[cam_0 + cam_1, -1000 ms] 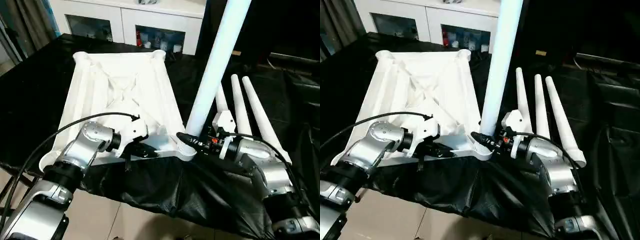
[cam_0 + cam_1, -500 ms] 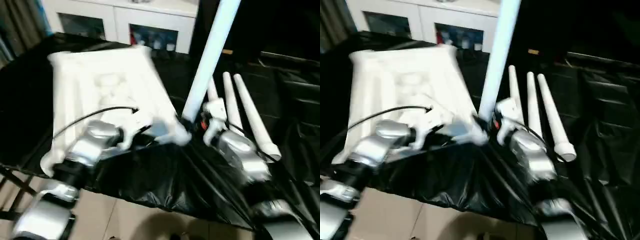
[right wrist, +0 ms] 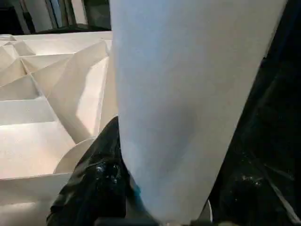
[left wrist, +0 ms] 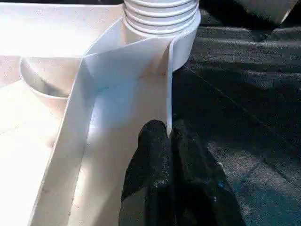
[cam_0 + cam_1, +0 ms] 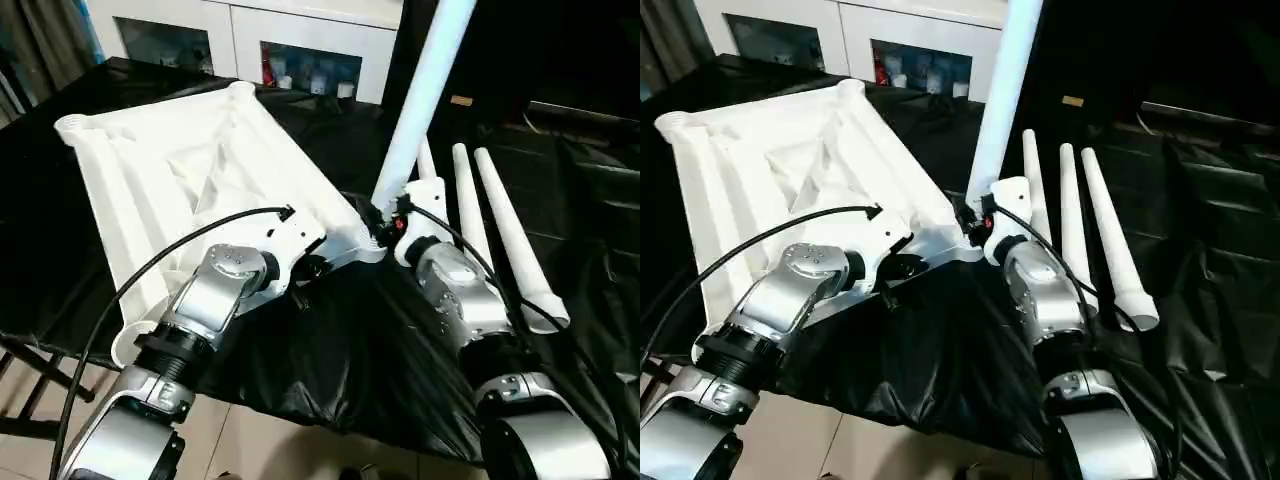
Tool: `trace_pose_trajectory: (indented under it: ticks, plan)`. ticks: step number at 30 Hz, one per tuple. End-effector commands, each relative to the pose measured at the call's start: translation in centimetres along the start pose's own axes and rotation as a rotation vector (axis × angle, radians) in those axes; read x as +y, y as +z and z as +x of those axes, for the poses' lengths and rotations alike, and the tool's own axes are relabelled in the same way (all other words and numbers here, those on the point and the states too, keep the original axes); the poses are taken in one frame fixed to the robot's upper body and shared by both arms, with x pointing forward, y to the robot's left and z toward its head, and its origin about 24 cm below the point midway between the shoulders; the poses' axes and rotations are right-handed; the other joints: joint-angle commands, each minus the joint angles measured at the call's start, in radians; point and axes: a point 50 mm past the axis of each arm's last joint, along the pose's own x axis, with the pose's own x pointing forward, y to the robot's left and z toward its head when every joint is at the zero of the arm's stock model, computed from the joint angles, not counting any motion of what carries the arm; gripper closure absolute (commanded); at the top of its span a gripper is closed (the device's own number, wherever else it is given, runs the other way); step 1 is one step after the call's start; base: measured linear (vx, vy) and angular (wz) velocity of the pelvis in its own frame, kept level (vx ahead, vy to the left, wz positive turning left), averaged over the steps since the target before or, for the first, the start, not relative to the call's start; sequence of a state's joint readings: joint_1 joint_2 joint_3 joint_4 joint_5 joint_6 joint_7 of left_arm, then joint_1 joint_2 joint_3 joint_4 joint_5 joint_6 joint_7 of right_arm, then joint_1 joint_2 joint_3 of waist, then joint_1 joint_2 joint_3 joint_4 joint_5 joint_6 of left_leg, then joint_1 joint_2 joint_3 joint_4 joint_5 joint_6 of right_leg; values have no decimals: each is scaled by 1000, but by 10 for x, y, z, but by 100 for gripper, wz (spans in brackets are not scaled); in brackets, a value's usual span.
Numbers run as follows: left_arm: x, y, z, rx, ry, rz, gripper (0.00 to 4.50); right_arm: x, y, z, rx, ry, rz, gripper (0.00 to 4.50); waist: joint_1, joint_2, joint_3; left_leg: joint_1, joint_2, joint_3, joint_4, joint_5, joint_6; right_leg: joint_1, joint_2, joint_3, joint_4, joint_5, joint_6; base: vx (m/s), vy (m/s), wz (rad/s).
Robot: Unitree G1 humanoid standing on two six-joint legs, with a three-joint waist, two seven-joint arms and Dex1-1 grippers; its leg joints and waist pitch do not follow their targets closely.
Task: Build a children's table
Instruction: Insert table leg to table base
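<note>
Left gripper (image 4: 170, 136): fingers pinching the top's (image 5: 170, 170) near rim.
Right gripper (image 5: 385, 222): fingers clasping the upright leg (image 5: 420, 95) (in its corner socket).
Spare legs (image 5: 500, 225): lying right.

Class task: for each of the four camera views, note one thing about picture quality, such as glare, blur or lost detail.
Left eye view: sharp; the white plastic ribbed tabletop glares, ribs partly washed out. Right eye view: the black cloth loses its folds in shadow. Left wrist view: bright tabletop overexposed; the left claw fingertips soft. Right wrist view: the upright white tube leg looms close, blurred and featureless.
</note>
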State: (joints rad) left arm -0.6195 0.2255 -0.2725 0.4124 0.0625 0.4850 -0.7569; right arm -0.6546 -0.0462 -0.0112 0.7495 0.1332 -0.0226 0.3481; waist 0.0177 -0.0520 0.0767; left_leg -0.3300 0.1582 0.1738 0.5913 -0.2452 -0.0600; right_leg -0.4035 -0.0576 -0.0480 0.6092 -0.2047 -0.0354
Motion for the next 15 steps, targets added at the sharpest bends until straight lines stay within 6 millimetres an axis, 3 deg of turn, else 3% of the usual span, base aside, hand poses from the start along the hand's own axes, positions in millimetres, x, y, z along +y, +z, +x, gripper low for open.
trace_pose_trajectory:
  ticks: [1,4,5,8,11,15]
  plan:
    - [-16,15,8,-74,-66,13,450,25,-59,-9,242,68,93,205,5,9,-43,-12,78,-24,-82,-65,80,49,-105,64,-73,-142,-276,0,0,0]
    - [-18,15,7,-81,-81,30,450,24,-54,-8,206,92,105,185,6,10,-45,-12,78,-22,-79,-70,81,50,-107,66,-74,-133,-282,0,0,0]
    - [-18,14,7,-79,-82,31,450,23,-52,-8,198,100,101,156,6,10,-47,-14,78,-23,-78,-37,87,55,-104,65,-67,-83,-288,0,0,0]
    - [-17,13,5,-88,-97,34,450,21,-46,-8,166,130,83,136,6,10,-49,-14,75,-21,-73,17,124,56,-103,62,-58,-2,-305,0,0,0]
    - [-15,12,0,-111,-134,57,450,19,-39,-11,139,201,58,106,8,10,-47,-14,76,-22,-73,-6,138,57,-105,61,-63,-38,-304,0,0,0]
    - [-14,11,-2,-116,-152,66,450,17,-36,-13,130,235,48,83,9,13,-47,-10,79,-21,-73,-9,128,54,-104,61,-63,-62,-307,0,0,0]
